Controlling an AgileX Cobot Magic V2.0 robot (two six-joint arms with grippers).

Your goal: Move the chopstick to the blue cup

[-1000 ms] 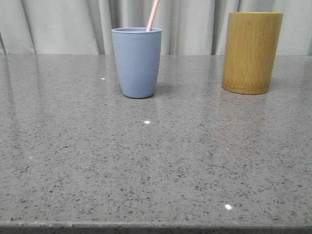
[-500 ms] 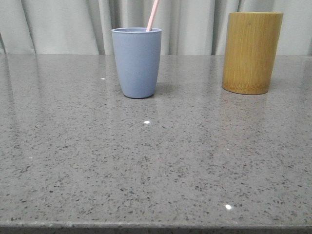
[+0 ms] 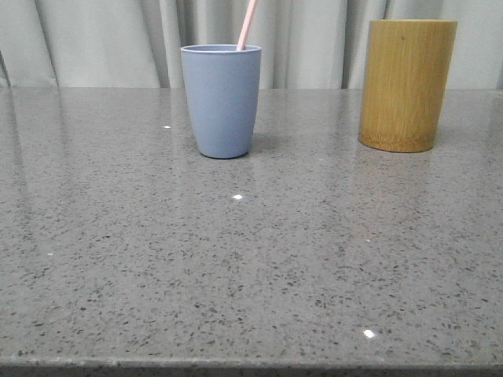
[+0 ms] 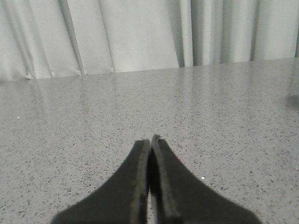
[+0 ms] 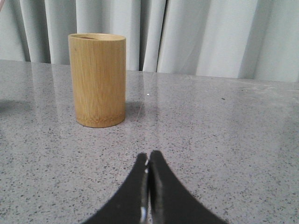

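Standing in the blue cup (image 3: 222, 102), the chopstick (image 3: 247, 23) looks delivered; left gripper (image 4: 150, 142) and right gripper (image 5: 149, 157), both closed and empty, need only stay clear.

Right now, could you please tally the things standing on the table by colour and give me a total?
Blue: 1, the blue cup
Pale pink: 1, the chopstick standing in that cup
Yellow-brown: 1, the bamboo holder
Total: 3
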